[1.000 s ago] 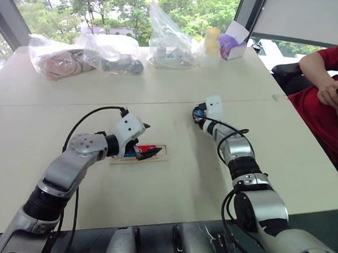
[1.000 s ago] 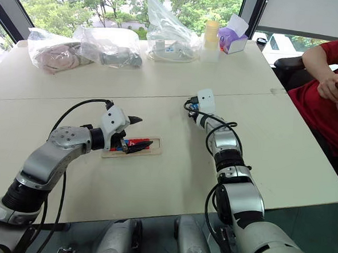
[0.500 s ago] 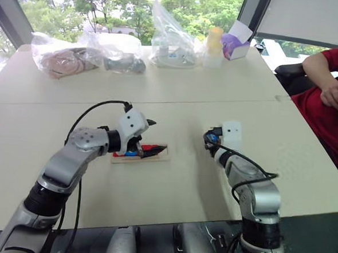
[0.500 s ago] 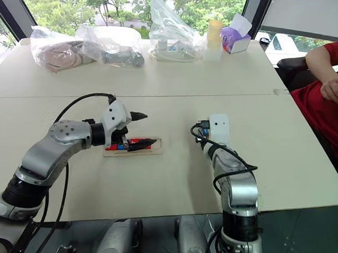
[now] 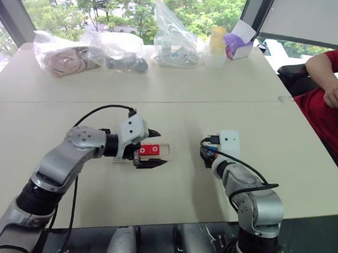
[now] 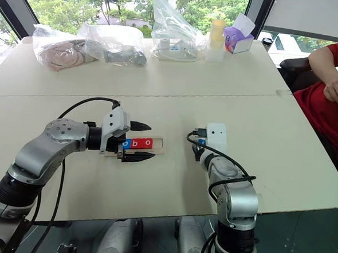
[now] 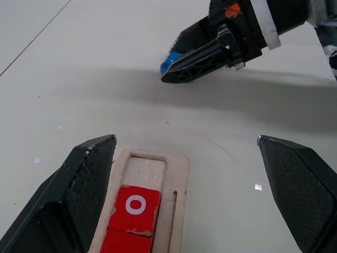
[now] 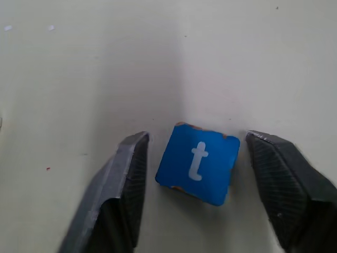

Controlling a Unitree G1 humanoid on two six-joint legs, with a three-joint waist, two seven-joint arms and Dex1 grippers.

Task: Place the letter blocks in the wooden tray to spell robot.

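1. While the table [image 6: 154,177] carries everything, clear plastic bags [image 6: 114,43], a purple tissue box [image 6: 240,36] and a pale bottle [image 6: 216,35] sit along its far edge; a person in a red shirt [image 6: 333,73] sits at the right.
2. Left gripper [image 6: 138,140], fingers spread wide, straddles the right end of the wooden tray [image 6: 159,148], nothing held.
3. Tray holds letter blocks [image 6: 136,143]: blue one, then red b, red o; the end slot is bare.
4. Right gripper [image 8: 197,174], fingers apart, flanks the blue t block [image 8: 198,162], which lies flat on the table, not touching either finger, right of the tray.
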